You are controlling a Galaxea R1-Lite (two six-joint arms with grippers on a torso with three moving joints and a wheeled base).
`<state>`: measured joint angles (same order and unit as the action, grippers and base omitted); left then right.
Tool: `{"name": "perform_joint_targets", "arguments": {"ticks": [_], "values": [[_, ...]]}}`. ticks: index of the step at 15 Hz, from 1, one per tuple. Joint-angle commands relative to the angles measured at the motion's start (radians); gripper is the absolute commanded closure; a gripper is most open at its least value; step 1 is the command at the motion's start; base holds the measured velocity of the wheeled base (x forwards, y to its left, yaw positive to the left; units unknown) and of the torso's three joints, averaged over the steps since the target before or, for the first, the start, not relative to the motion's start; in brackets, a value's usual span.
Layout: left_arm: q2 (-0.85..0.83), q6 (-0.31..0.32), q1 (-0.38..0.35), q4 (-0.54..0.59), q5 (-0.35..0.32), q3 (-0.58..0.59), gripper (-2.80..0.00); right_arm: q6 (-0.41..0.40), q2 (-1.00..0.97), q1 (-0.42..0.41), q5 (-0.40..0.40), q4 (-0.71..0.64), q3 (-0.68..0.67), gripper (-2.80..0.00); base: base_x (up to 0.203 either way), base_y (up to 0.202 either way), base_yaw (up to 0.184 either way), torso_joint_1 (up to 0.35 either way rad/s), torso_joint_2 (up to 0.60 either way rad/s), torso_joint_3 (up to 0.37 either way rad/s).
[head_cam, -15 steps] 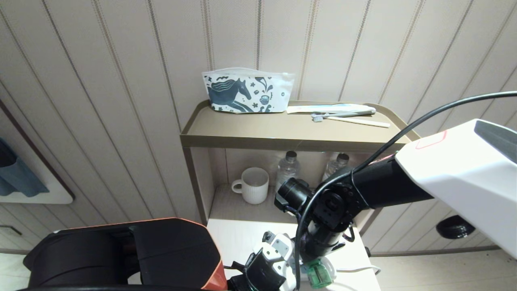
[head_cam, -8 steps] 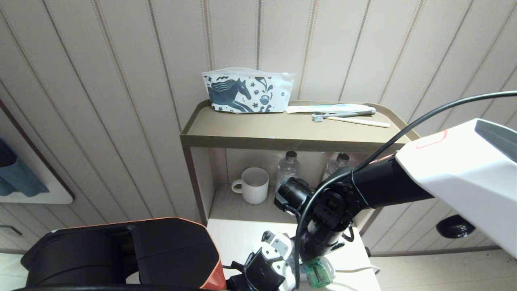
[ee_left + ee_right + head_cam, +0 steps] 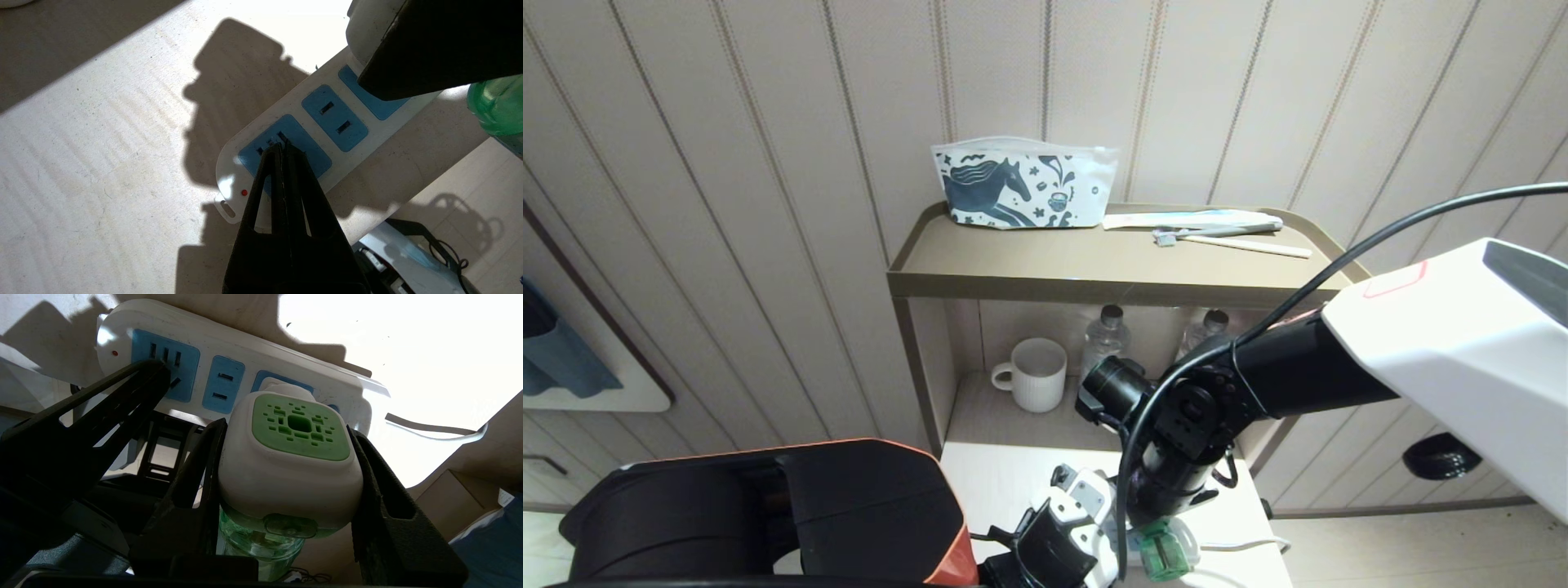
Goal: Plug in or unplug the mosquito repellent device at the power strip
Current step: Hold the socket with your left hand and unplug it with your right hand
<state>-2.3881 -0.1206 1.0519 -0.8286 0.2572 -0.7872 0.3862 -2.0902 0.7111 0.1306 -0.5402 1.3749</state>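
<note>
Horse-print pouch and toothbrush on the top shelf; mug and 2 bottles below.

head view: from above, looking forward and down at a wall shelf; the white desk fills only its lower edge.
left wrist view: close over the desk, facing the power strip at the desk's edge.
right wrist view: very near, low, facing the mosquito repellent device and power strip.
shared: all three show the strip and device.
</note>
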Motion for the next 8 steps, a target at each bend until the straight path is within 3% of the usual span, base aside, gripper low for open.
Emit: {"name": "perform_joint_targets", "arguments": {"ticks": [1,8], "values": [[-0.01,0.001,-0.016,-0.009,0.002,-0.014,0.0,0.002,-0.001,-0.002,0.001,0.0,-0.01,0.0,0.0,0.0,0.0,0.0,0.0,0.0],[0.008,-0.005,-0.063,-0.083,0.002,-0.027,0.0,0.002,-0.015,-0.002,-0.002,0.0,-0.01,0.0,0.0,0.0,0.0,0.0,0.0,0.0]]}}
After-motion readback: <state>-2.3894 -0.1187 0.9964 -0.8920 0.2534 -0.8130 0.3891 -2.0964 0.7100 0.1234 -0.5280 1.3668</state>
